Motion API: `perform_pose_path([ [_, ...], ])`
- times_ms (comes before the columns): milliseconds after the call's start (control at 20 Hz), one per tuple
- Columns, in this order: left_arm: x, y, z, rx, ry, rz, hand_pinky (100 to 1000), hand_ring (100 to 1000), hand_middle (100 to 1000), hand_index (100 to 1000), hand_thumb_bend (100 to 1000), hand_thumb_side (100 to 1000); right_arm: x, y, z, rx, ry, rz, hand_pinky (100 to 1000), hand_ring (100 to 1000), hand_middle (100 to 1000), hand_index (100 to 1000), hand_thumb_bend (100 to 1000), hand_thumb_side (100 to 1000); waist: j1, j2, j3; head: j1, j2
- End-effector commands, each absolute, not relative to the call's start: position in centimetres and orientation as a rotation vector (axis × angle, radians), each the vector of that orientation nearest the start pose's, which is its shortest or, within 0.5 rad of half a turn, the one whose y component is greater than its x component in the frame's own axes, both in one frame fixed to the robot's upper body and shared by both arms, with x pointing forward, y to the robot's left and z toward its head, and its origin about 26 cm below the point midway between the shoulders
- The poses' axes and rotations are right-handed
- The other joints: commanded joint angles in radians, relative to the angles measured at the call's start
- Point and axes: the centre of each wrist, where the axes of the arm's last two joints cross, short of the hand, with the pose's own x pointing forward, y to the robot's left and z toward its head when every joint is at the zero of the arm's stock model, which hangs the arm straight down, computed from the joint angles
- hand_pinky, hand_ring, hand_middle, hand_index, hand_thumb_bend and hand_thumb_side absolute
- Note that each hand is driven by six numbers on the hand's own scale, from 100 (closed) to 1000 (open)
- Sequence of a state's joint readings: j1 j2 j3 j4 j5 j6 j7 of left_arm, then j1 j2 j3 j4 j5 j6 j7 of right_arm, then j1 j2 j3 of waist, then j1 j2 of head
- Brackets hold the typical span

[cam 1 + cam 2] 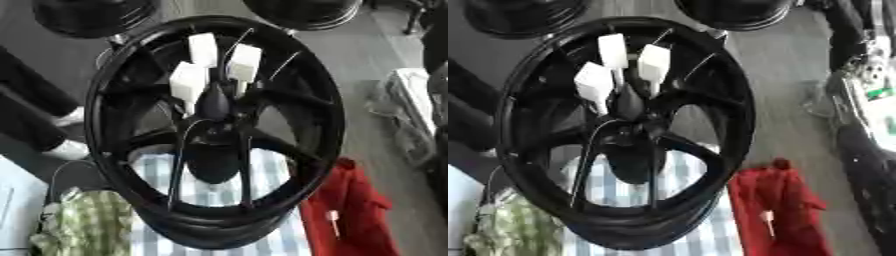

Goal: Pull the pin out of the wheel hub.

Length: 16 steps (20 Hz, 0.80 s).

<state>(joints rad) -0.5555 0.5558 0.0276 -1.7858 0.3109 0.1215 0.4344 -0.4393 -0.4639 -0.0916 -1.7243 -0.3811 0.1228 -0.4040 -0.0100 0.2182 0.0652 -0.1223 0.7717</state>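
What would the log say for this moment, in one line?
wheel hub: upright, centre | white blocks: three at hub | hands: not visible | pin: not discernible

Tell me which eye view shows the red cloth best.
The right eye view: the red cloth spreads slightly wider there, lower right of the black wheel, with a small pale thing lying on it. The left eye view shows the same cloth, slightly narrower.

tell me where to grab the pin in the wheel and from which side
Probably by a white block standing out near the middle of the wheel: its flat sides suit a pinch. Come in from the open face, the camera's side, as spokes crowd round it.
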Motion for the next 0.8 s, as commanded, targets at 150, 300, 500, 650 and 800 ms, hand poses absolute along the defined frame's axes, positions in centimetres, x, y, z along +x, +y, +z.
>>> perform_pose_path([
  [150, 34.3, 30.4, 27.8, 0.358, -2.258, 0.073, 734, 785, 753, 827, 431, 618, 34.5, -32.1, 22.2, -0.261, -2.074, -0.233, 870, 725, 773, 791, 442, 414, 0.0, -0.027, 0.003, -0.007, -0.002],
  [300, 34.2, 30.5, 28.1, 0.37, -2.264, 0.048, 733, 785, 753, 827, 432, 612, 34.5, -32.1, 22.2, -0.262, -2.071, -0.231, 869, 724, 772, 791, 443, 414, 0.002, -0.031, 0.004, -0.014, -0.002],
  [500, 34.1, 30.7, 29.1, 0.411, -2.267, -0.042, 734, 785, 754, 828, 431, 606, 34.5, -32.2, 22.1, -0.265, -2.066, -0.221, 869, 724, 772, 790, 448, 411, 0.003, -0.033, 0.004, -0.021, -0.002],
  [650, 33.9, 31.0, 30.5, 0.47, -2.252, -0.198, 736, 784, 753, 828, 420, 606, 34.5, -32.3, 22.1, -0.272, -2.061, -0.216, 869, 724, 772, 790, 450, 411, 0.004, -0.035, 0.004, -0.026, -0.002],
  [800, 33.4, 31.2, 32.4, 0.542, -2.197, -0.409, 739, 783, 753, 828, 417, 619, 34.5, -32.3, 22.0, -0.277, -2.057, -0.21, 869, 724, 772, 790, 450, 410, 0.007, -0.038, 0.004, -0.029, -0.002],
])
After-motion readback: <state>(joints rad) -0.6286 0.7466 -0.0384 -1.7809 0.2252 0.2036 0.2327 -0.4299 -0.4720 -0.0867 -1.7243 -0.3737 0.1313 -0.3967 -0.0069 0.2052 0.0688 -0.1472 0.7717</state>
